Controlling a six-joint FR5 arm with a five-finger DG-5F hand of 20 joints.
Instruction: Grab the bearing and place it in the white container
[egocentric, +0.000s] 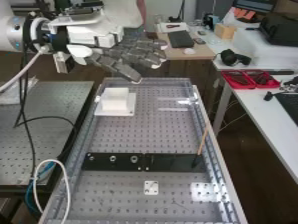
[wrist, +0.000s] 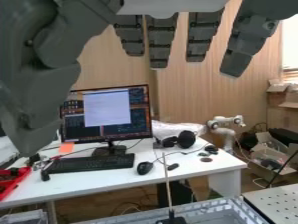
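In the high view the hand is above the far end of the perforated bench, its fingers straight and nothing held. The wrist view has the hand with fingers extended and thumb apart. Several small round metal parts, which look like bearings, sit in a row on the left half of a black strip across the bench. The white container stands on a white base at the bench's far left, below and left of the fingers.
A thin wooden stick rises from the black strip's right end. A small white plate lies nearer. Clear blocks are at the far right of the bench. Beyond stands a desk with a monitor and red trays.
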